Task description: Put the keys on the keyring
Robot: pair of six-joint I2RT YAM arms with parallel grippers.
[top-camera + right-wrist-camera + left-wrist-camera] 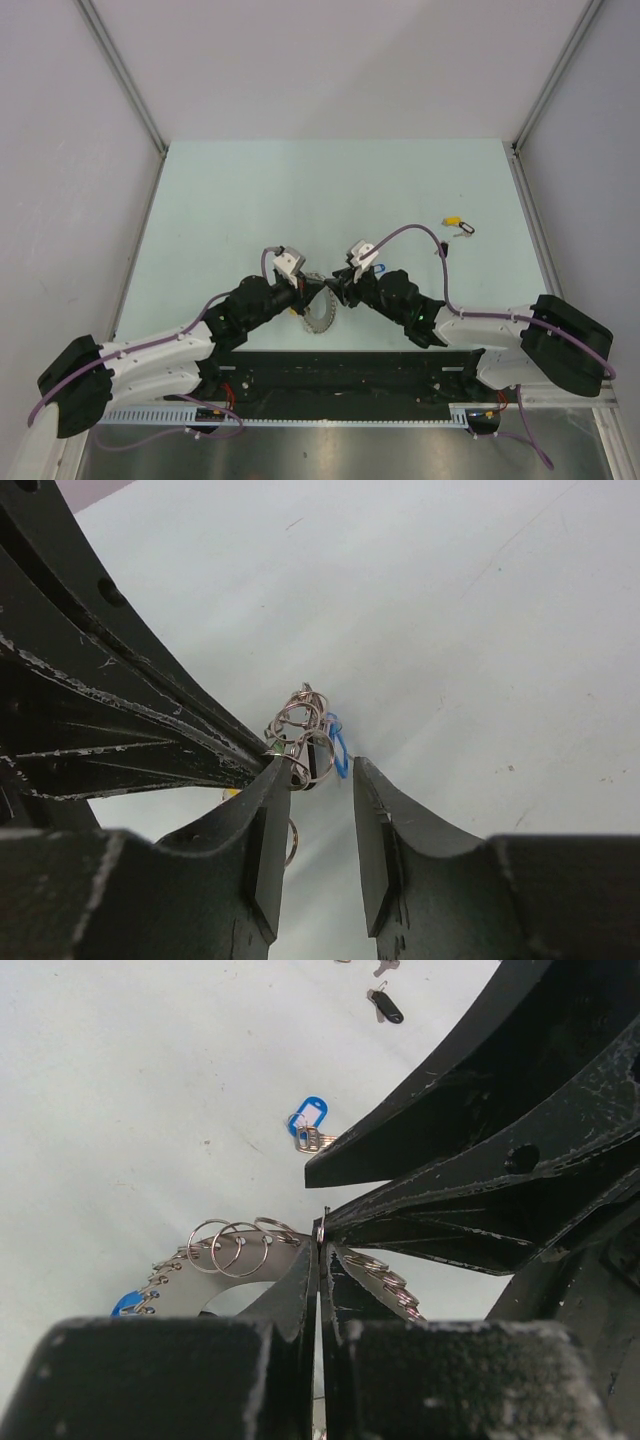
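Keyring: sat between the two arms, near the front of the surface.
Left jaws: pinched shut on the keyring's rim.
Right jaws: parted, empty, beside its small loops.
Blue-tagged key: lay loose nearby.
Advice: keep the ring steady; pick the key up by its tag.

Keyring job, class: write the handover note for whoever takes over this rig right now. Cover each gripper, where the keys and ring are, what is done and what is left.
Left gripper: shut on the keyring, gripping its edge.
Right gripper: open, fingertips at the small split rings on the ring's rim.
Done: one blue tag seems to hang on the ring.
Left: a blue-tagged key, a black-tagged key and a yellow-tagged key lie loose on the table.
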